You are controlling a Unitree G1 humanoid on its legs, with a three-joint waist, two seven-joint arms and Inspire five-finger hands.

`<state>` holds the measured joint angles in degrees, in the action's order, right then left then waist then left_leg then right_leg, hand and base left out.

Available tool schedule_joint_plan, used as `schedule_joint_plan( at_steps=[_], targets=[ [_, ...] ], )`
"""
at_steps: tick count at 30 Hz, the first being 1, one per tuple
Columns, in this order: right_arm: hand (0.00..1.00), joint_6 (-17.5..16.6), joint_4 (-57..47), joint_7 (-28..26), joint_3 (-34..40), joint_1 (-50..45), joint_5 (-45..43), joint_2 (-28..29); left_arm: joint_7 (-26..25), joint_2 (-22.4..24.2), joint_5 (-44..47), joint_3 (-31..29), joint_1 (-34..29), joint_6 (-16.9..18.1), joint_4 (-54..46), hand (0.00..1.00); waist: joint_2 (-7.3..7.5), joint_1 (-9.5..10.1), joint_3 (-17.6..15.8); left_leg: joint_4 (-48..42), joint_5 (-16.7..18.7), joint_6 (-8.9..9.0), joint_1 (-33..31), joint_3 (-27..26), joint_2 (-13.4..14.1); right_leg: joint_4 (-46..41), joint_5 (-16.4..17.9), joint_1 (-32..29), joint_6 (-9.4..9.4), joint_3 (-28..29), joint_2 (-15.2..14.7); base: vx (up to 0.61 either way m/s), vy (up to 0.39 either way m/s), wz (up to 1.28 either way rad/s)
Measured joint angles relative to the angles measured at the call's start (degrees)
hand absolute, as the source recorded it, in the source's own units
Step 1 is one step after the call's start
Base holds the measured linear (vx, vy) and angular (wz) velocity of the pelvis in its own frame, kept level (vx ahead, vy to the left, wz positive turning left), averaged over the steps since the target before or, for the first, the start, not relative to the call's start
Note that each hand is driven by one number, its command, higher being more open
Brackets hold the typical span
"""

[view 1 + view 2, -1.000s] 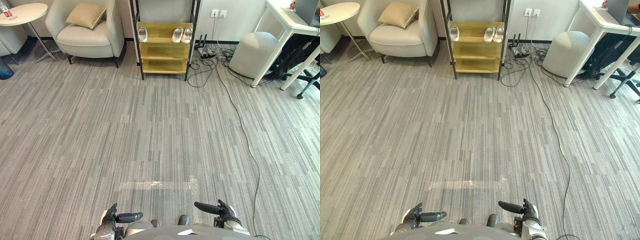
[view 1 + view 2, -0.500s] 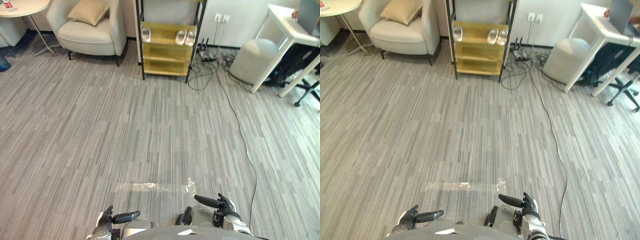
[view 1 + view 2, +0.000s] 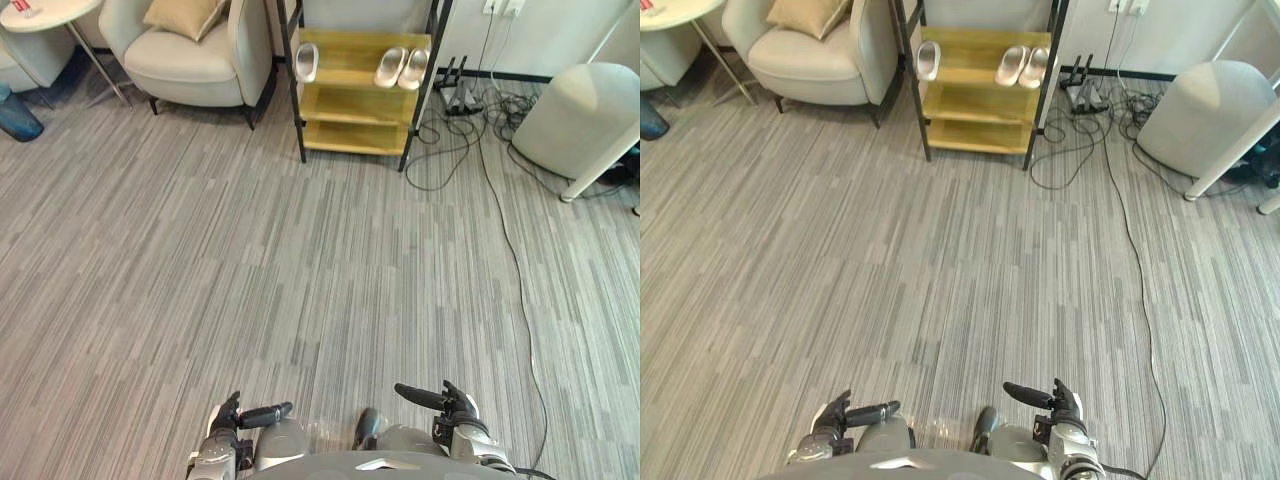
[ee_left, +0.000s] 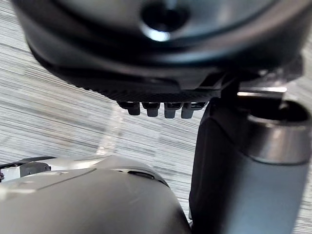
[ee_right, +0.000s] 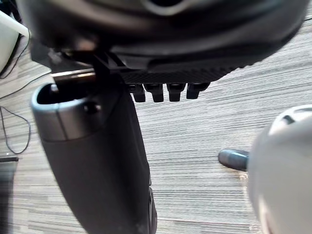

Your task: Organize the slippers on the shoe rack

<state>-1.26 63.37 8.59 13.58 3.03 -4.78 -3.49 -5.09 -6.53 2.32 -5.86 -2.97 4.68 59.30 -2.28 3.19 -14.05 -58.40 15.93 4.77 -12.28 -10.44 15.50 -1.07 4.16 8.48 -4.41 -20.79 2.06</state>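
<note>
Grey carpet [image 3: 300, 260] fronts armchair [image 3: 190, 62] and shoe rack [image 3: 352, 104] (slippers [image 3: 389, 67] aboard); both robot hands [image 3: 228, 424] [image 3: 455, 408] slack.

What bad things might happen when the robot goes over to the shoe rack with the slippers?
The black cable runs along the floor on the robot's right toward the shoe rack; going closer, the robot might trip on it. The single slipper lies at a lower shelf's left end, near the armchair, so the left hand reaching in might knock it off.
</note>
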Motion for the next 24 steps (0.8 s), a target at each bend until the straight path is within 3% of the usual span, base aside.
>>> schedule_joint_plan(
  at_steps=[2,3,4,5,6,7,8,10,12,13,14,15,16,17,18,19,21,22,23,24],
  targets=[
    [1.0,-0.1,-0.1,0.4,0.5,0.5,-0.1,0.1,0.6,-0.2,0.6,0.0,0.5,0.4,-1.3,1.0,0.56,0.49,-1.0,7.8,1.4,0.2,-4.1,0.1,-2.1,0.8,1.2,2.8,1.81,1.0,-1.3,0.36,0.075,-0.37],
    [1.0,-0.1,-0.2,0.8,1.0,0.6,-0.4,0.0,0.7,-0.6,0.6,0.2,1.4,0.4,-1.9,1.0,1.07,0.91,-1.7,18.6,0.9,0.19,-6.1,0.9,-5.6,0.7,3.3,4.3,3.76,1.7,-3.2,0.28,0.132,-0.29],
    [1.0,-0.1,-0.2,0.9,1.0,0.4,-0.5,-0.2,0.6,-0.5,0.5,0.3,1.8,0.3,-1.8,1.0,0.97,0.93,-1.7,24.4,-0.6,0.69,-6.7,2.1,-7.2,0.5,4.0,4.7,4.58,1.8,-3.7,0.51,0.281,-0.27],
    [1.0,-0.1,-0.1,1.0,1.0,-0.2,-0.5,-0.6,0.4,-0.2,0.6,0.5,1.8,0.3,-1.8,1.0,0.46,1.24,-1.6,34.2,-8.4,0.53,-6.8,4.5,-9.0,-0.1,5.5,5.2,6.03,2.5,-4.3,0.4,0.223,-0.27],
    [1.0,0.0,0.1,1.2,0.9,-0.6,-0.5,-0.7,0.3,0.2,0.6,0.5,1.7,0.3,-1.6,1.0,0.33,1.76,-1.5,35.8,-13.4,-0.97,-5.3,4.8,-9.6,-0.1,6.2,5.9,6.8,3.7,-4.2,0.5,0.237,-0.19],
    [1.0,0.1,0.4,1.3,-0.2,-0.7,-0.5,1.1,0.1,-1.2,0.6,0.5,2.3,0.3,-1.6,1.0,2.83,1.64,-1.7,36.5,-12.3,-3.18,-4.5,4.2,-11.8,-0.1,6.6,6.3,6.74,4.4,-6.4,0.36,0.113,-0.02],
    [1.0,0.1,0.4,1.3,-0.3,-0.7,-0.5,1.7,0.1,-1.6,0.6,0.4,2.6,0.3,-1.6,1.0,3.64,1.56,-1.8,35.6,-11.8,-4.01,-4.9,4.1,-12.4,-0.3,6.5,6.2,6.93,4.7,-6.9,0.35,0.112,0.14],
    [1.0,0.5,0.5,1.2,-0.3,-0.8,-0.5,2.8,0.1,-2.0,1.1,-0.3,3.0,-0.2,-0.7,1.0,4.56,2.23,-1.9,31.7,-8.5,-5.75,-4.7,3.0,-12.6,-2.6,6.3,6.6,7.44,7.1,-8.1,0.43,0.177,-0.15],
    [1.0,0.5,0.5,0.8,-1.3,-0.3,-0.2,2.9,0.1,-2.2,1.6,-0.3,2.5,-0.3,0.2,1.0,4.28,2.89,-1.8,31.0,-5.3,-6.07,-0.9,1.1,-11.4,-12.6,6.1,4.2,8.4,10.2,-9.0,0.35,0.167,-0.51],
    [1.0,0.1,0.3,0.5,-1.8,-0.1,0.2,3.2,0.1,-2.1,1.6,-0.1,2.1,-0.5,0.7,1.0,4.27,2.81,-1.7,32.3,-3.8,-6.21,2.1,0.1,-10.9,-23.6,5.6,0.2,11.25,11.5,-10.1,0.3,0.148,-0.49],
    [1.0,-0.2,-0.2,0.1,-2.7,-0.1,0.2,3.2,0.1,-2.5,1.5,0.4,1.8,-1.0,0.8,1.0,4.63,2.53,-1.5,34.6,-2.5,-6.58,5.7,-0.5,-11.3,-38.5,3.7,-5.9,16.43,12.1,-12.5,0.29,0.124,-0.39],
    [1.0,-0.2,-0.2,0.1,-3.1,0.0,0.2,3.2,0.1,-2.7,1.5,0.6,1.7,-1.2,1.0,1.0,4.8,2.3,-1.4,35.3,-2.2,-6.59,7.1,-0.6,-11.6,-43.6,4.0,-8.3,16.48,11.9,-13.5,0.35,0.096,-0.2],
    [1.0,-0.2,-0.2,0.1,-3.5,0.1,0.3,3.0,0.0,-3.1,1.5,0.9,1.6,-1.6,1.8,1.0,5.46,1.92,-1.0,37.4,-1.8,-6.7,10.5,-0.9,-12.1,-50.6,6.2,-11.9,13.63,10.1,-15.2,0.38,0.017,-0.01],
    [1.0,-0.4,-0.3,0.1,-3.6,0.3,0.3,2.8,0.0,-3.2,1.5,1.1,1.0,-1.6,1.9,1.0,5.58,1.41,-0.9,40.6,-1.7,-6.64,15.1,-0.9,-12.2,-50.5,8.9,-14.7,9.97,6.4,-15.8,0.33,0.006,0.01],
    [1.0,-0.4,-0.3,0.1,-3.6,0.3,0.3,2.8,0.0,-3.2,1.5,1.1,1.0,-1.6,1.9,1.0,5.58,1.39,-0.9,40.8,-1.7,-6.64,15.2,-0.9,-12.2,-50.4,8.9,-14.8,9.89,6.2,-15.8,0.34,-0.025,0.06],
    [1.0,-0.7,-0.4,0.2,-3.8,0.8,0.4,2.6,0.0,-3.1,1.5,1.1,1.0,-1.6,1.9,1.0,5.27,0.97,-0.9,42.7,-1.8,-6.49,17.5,-0.8,-11.6,-45.5,10.3,-17.2,7.9,4.4,-14.8,0.27,-0.06,0.1],
    [1.0,-0.8,-0.7,0.1,-4.3,1.5,0.7,2.2,0.0,-2.6,1.5,1.0,1.1,-1.6,1.9,1.0,4.41,0.4,-1.0,44.8,-1.9,-5.7,19.5,-0.4,-10.1,-31.3,9.8,-21.7,7.59,4.9,-11.3,0.44,-0.143,0.18],
    [1.0,-0.6,-0.7,0.1,-4.6,1.8,0.7,2.0,-0.1,-2.6,1.5,1.1,1.0,-1.6,1.9,1.0,4.25,-0.02,-1.1,45.6,-1.8,-5.21,20.3,0.1,-9.7,-24.6,7.7,-22.8,8.04,6.1,-9.9,0.41,-0.165,0.32],
    [1.0,-0.3,-0.6,0.1,-4.6,1.4,0.7,1.7,0.0,-2.7,1.5,1.0,0.6,-1.6,1.9,1.0,4.57,-0.36,-0.9,46.6,-1.0,-3.3,21.8,0.6,-10.1,-15.3,0.9,-23.0,8.33,8.6,-8.5,0.34,-0.147,0.38],
    [1.0,-0.2,-0.5,0.1,-4.6,0.8,0.8,1.4,0.0,-2.7,1.5,1.0,0.3,-1.6,1.9,1.0,4.64,-0.52,-0.9,46.7,-0.3,-2.28,22.6,1.4,-10.1,-14.9,-4.0,-22.7,8.41,9.9,-8.2,0.36,-0.183,0.48]
  ],
)
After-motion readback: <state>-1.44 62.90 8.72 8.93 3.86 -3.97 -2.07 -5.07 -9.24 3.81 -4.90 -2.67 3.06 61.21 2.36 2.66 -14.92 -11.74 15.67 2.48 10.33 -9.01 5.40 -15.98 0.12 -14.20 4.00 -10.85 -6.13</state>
